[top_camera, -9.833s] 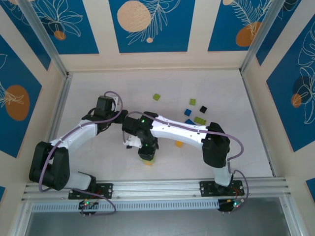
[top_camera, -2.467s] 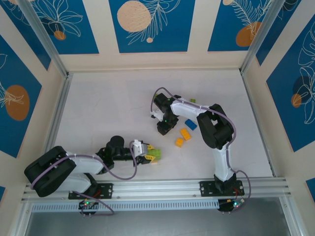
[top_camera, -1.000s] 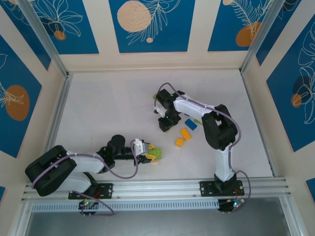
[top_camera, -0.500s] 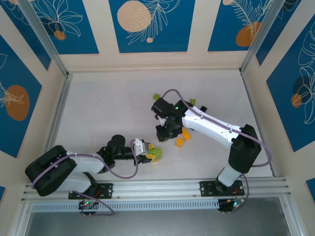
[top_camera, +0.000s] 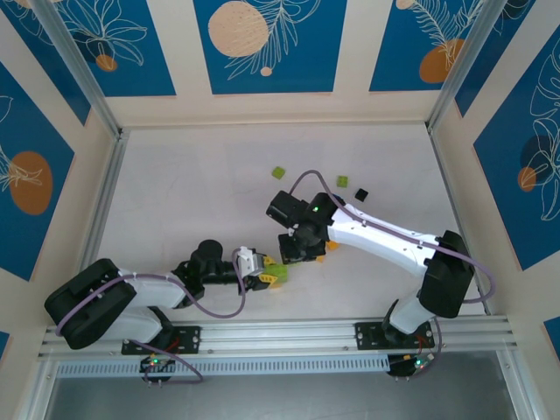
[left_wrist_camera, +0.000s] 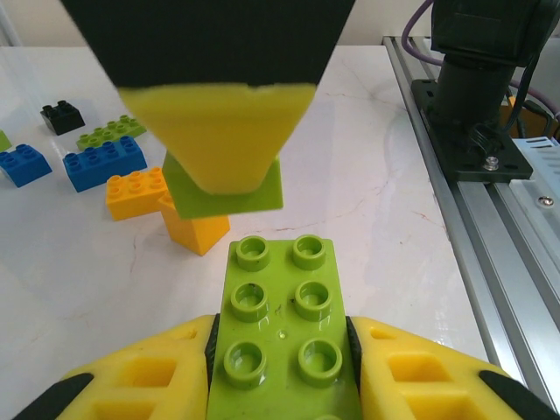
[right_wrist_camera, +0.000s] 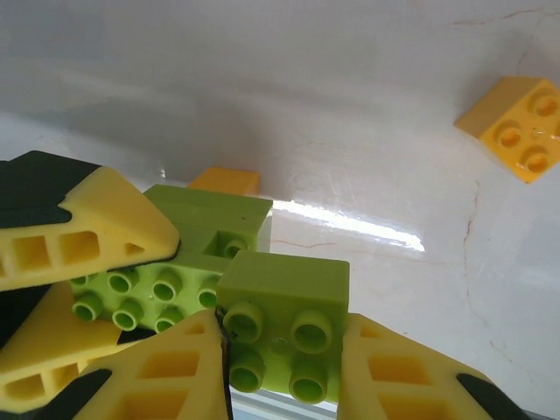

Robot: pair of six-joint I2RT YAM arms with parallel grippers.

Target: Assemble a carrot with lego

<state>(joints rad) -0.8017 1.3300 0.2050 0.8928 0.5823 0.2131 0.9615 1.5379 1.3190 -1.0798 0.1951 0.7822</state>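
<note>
Left wrist view: my left gripper (left_wrist_camera: 284,389) is clamped tight, with yellow pads (left_wrist_camera: 411,385) pressed on both long sides of a long lime brick (left_wrist_camera: 282,315), studs up, its free end pointing away from me. Just past that end a black-and-yellow finger (left_wrist_camera: 219,96) of my other arm comes down with a small lime brick (left_wrist_camera: 229,188) under it. Can't tell if the two lime bricks touch. An orange brick (left_wrist_camera: 197,232) sits right behind, on the white table (left_wrist_camera: 367,149). Further left, loose and well apart from my fingers, are a second orange brick (left_wrist_camera: 136,191), two blue bricks (left_wrist_camera: 105,162), a flat lime plate (left_wrist_camera: 109,131) and a tiny black brick (left_wrist_camera: 61,114). Right wrist view: my right gripper (right_wrist_camera: 284,359) is closed on the small lime brick, pads on two opposite sides and studs facing the camera, just beside the long brick's end. A loose orange square brick (right_wrist_camera: 516,127) lies off to the upper right. Top external view: both grippers meet near the table's front centre, and a stray lime brick (top_camera: 278,172) lies further back.
</note>
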